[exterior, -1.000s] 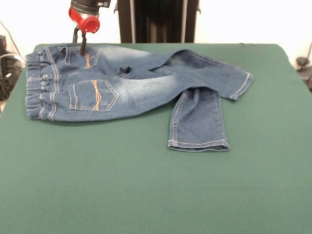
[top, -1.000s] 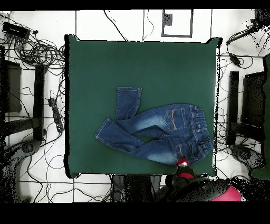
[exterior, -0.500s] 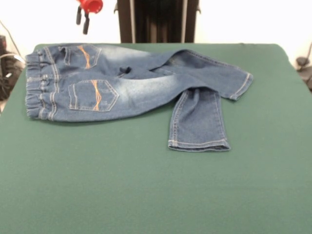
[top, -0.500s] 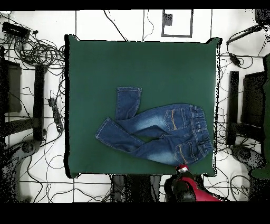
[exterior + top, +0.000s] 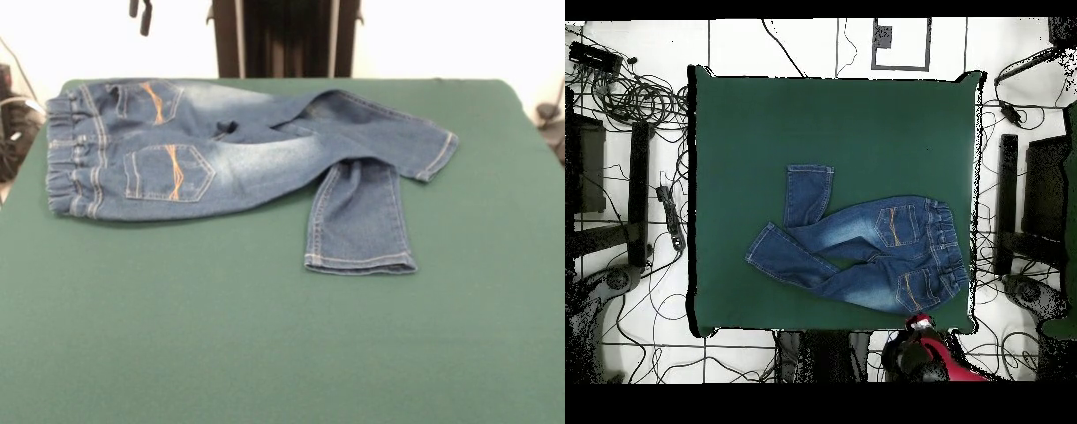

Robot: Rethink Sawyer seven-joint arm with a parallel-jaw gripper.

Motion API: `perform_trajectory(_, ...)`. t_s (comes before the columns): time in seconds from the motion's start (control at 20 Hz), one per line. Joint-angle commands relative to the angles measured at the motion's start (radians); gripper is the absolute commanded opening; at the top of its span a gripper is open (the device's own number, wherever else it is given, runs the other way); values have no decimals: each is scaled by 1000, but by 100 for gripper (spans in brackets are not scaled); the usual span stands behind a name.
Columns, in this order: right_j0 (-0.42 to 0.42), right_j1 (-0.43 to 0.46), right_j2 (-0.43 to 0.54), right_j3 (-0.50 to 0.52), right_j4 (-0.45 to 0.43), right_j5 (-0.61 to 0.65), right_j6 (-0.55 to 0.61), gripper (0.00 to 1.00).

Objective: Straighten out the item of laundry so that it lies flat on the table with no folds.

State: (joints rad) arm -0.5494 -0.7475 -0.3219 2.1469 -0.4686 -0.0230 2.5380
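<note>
Front view: gripper [image 5: 140, 13] raised clear at top edge, empty, fingers apart. Jeans [image 5: 238, 155] on table [image 5: 265, 353]: 1 leg bent. Best pinch bent hem, drag straight.

Front view: dark two-fingered gripper [image 5: 140, 12] cut off by top edge; only the finger tips show, too little to tell how far apart they stand. Overhead view: red and black arm [image 5: 925, 352] runs into the ragged bottom margin, gripper not separable from it.

Small blue denim jeans [image 5: 238, 159]: nearer leg folded under the other at the knee, so its knee part is hidden. Dark crease near the crotch, shape unclear.

Dark green felt-topped table [image 5: 265, 353]: near edge and both near corners cut off in front view.
</note>
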Motion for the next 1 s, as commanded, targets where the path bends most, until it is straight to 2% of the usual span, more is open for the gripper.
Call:
perform_trajectory(0.05,0,-41,205,-19,-5,42,6,100)
perform_trajectory(0.4,-29,8,262,-89,-31,-3,-9,100)
perform_trajectory(0.6,-33,7,269,-101,-42,-14,-9,100)
perform_trajectory(1.0,-75,-33,348,-138,-20,115,-53,100)
